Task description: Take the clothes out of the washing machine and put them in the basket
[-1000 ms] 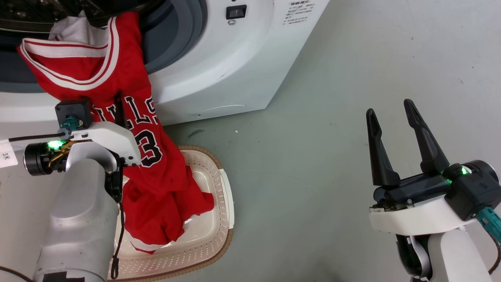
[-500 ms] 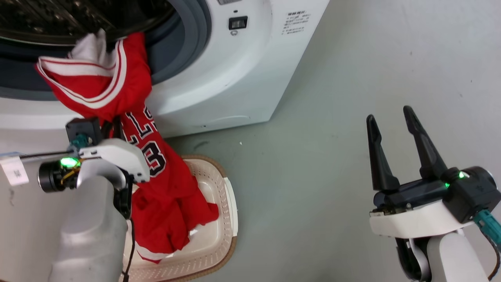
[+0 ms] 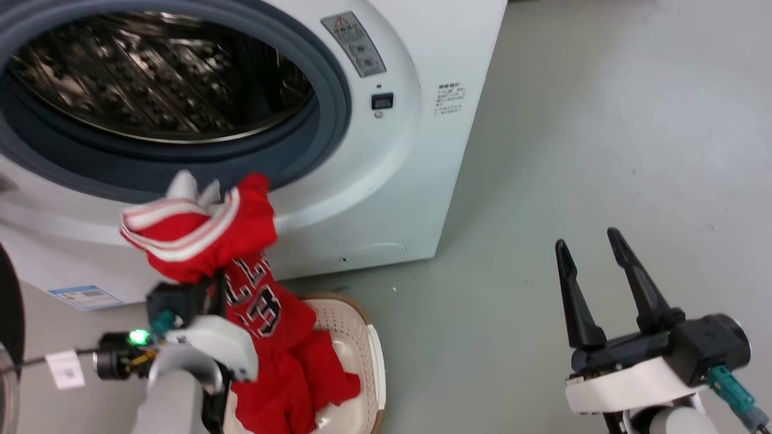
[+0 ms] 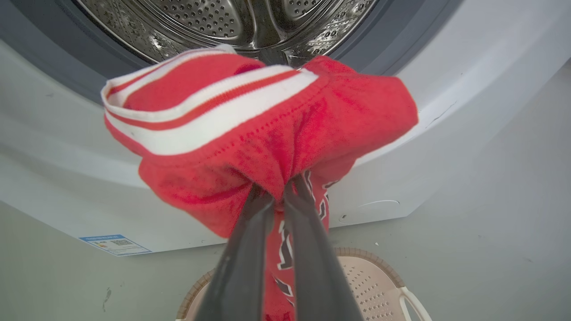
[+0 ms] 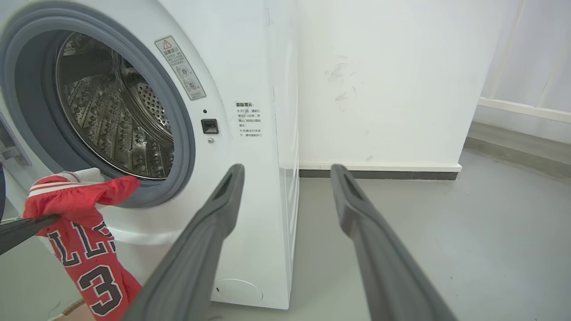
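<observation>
My left gripper (image 4: 276,189) is shut on the clothes: a red basketball jersey (image 4: 250,125) with white-striped trim, bunched above the fingertips. In the head view the jersey (image 3: 205,241) hangs in front of the washing machine (image 3: 416,181), just below its open porthole. Its lower end drops into the cream basket (image 3: 362,337) on the floor, where red cloth (image 3: 313,386) lies piled. The steel drum (image 4: 232,22) looks bare where it shows. Far to the right, my right gripper (image 3: 587,238) stands open and holds nothing.
Grey floor (image 3: 573,120) spreads out right of the washing machine. The right wrist view shows a white wall (image 5: 379,89) with a baseboard behind the machine. A dark door edge (image 3: 9,313) sits at the far left.
The jersey's top has come off the porthole rim and now hangs free from my left gripper, higher than before. The head camera has tilted up. The right gripper stays open.
</observation>
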`<state>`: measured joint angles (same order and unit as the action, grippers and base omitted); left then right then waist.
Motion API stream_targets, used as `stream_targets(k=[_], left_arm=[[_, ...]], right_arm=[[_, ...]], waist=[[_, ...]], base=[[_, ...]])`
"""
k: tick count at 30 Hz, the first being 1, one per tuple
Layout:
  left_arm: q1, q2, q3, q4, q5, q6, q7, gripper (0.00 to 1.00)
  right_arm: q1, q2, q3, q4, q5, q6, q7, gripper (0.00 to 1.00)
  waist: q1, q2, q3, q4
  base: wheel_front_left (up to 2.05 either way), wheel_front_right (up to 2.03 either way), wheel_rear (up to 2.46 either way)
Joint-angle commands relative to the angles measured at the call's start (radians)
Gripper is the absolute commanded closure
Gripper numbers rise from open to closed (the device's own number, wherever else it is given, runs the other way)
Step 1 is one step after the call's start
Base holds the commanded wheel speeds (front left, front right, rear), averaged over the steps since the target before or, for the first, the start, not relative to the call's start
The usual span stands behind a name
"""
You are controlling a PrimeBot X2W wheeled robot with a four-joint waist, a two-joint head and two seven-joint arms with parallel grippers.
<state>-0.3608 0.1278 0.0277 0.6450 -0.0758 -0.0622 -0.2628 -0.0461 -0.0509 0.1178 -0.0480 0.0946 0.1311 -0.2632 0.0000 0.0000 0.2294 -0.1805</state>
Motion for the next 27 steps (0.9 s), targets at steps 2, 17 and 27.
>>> stream_targets(k=[2,17,27], left_arm=[[0.050,-0.009,-0.019,-0.028,0.013,-0.011,-0.003,1.00],[0.179,-0.026,-0.108,-0.050,0.033,-0.051,-0.003,1.00],[0.042,-0.009,-0.139,0.181,0.043,-0.058,-0.003,1.00]], right_arm=[[0.022,0.001,-0.002,0.003,-0.004,-0.001,-0.002,0.00],[0.017,0.001,0.007,-0.014,-0.012,-0.001,-0.002,0.00],[-0.083,0.002,0.009,-0.043,0.007,-0.001,-0.002,0.00]], waist=[[0.0000,0.0000,-0.047,0.023],[0.0000,0.0000,-0.022,0.031],[0.0000,0.0000,0.164,-0.006]], base=[[0.00,0.00,0.00],[0.00,0.00,0.00],[0.00,0.00,0.00]])
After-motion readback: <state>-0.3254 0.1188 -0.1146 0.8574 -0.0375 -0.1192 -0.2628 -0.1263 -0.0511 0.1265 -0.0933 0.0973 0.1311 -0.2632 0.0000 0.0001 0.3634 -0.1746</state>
